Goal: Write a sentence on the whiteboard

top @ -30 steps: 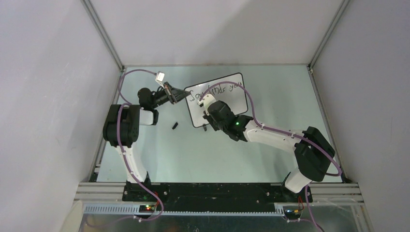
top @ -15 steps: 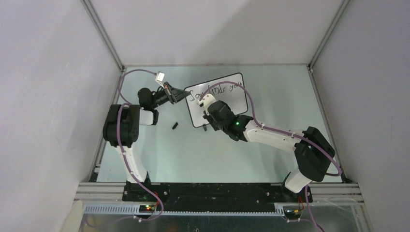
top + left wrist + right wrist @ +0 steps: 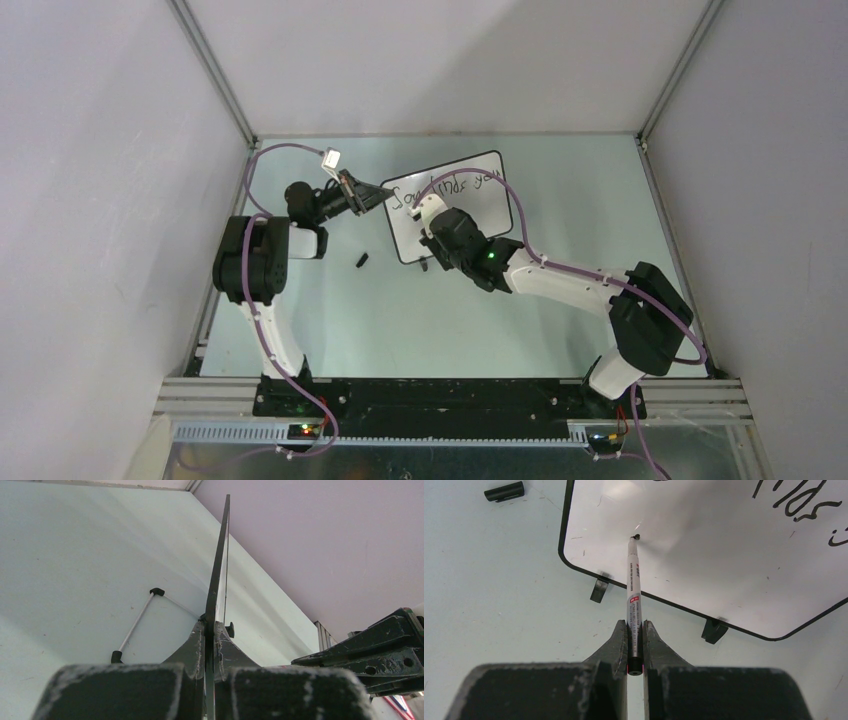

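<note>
In L gripper: whiteboard, long axis left-right.

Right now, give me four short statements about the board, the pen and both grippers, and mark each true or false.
1. The right gripper is shut on the marker pen. True.
2. The left gripper hangs open, clear of the whiteboard. False: it is shut on the whiteboard's edge.
3. The pen cap sits on the marker pen. False: it lies on the table beside the whiteboard.
4. The marker pen's tip is at a blank part of the whiteboard, away from the sentence. True.
</note>
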